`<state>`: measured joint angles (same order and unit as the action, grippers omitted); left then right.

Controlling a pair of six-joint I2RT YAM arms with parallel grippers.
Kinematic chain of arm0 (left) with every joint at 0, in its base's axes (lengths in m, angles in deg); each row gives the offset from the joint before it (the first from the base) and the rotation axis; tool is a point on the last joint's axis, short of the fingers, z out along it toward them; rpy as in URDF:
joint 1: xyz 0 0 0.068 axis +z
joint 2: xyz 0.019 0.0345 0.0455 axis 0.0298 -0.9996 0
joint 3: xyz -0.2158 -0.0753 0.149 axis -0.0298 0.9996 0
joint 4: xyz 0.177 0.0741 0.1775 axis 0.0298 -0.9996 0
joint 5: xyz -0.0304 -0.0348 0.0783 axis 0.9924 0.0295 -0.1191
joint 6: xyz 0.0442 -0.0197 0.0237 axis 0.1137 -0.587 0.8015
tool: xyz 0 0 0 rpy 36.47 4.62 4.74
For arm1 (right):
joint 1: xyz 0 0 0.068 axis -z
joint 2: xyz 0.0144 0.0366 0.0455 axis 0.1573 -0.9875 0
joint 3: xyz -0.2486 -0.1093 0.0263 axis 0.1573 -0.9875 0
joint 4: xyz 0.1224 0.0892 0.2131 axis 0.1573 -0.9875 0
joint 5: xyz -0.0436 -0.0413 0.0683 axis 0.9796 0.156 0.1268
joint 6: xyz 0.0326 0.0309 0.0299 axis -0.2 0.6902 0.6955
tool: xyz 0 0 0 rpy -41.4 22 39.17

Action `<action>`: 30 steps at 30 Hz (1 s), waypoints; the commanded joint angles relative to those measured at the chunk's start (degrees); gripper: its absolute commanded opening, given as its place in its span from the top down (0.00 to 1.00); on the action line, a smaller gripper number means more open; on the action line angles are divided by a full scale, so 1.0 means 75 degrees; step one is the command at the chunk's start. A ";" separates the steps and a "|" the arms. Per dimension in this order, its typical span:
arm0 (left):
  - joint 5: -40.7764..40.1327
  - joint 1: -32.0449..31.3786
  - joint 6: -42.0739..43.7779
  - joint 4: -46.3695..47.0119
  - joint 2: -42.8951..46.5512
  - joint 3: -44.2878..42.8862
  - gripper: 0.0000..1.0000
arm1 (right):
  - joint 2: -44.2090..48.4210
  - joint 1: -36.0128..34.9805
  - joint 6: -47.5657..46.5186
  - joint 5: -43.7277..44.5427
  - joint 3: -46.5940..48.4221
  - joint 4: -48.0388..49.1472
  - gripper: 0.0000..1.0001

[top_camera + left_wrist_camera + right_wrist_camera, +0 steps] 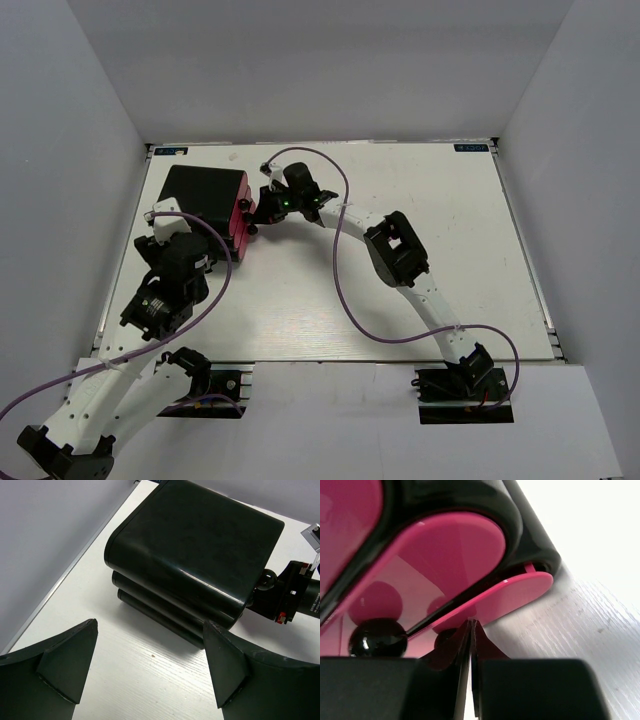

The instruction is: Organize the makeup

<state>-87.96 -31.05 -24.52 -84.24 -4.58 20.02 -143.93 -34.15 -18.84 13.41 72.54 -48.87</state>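
The makeup itself is out of view. A big black case [205,195] with glossy pink drawer fronts [445,555] stands at the far left of the table. My right gripper [471,624] is shut, with its tips against the edge of the lowest pink front [520,592], beside a round black knob [377,637]. Nothing shows between its fingers. My left gripper [150,630] is wide open and empty well above the table, facing the case's black stacked side [195,545] and short of touching it.
The white table [400,290] is fenced by grey walls on the left, back and right. The case stands close to the left wall. A purple cable [345,260] loops over the table along the right arm. The right gripper's body [292,597] shows past the case.
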 commanded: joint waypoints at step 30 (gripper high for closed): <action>0.6144 0.0045 0.1526 0.1484 0.0353 0.0558 0.02 | 0.5126 0.0896 -0.2997 0.2890 -0.3547 -0.2814 0.50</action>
<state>-63.68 -30.92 -17.99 -77.26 -1.06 23.29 -113.42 -29.01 -35.23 27.48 46.97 -63.19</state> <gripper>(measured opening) 0.980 0.487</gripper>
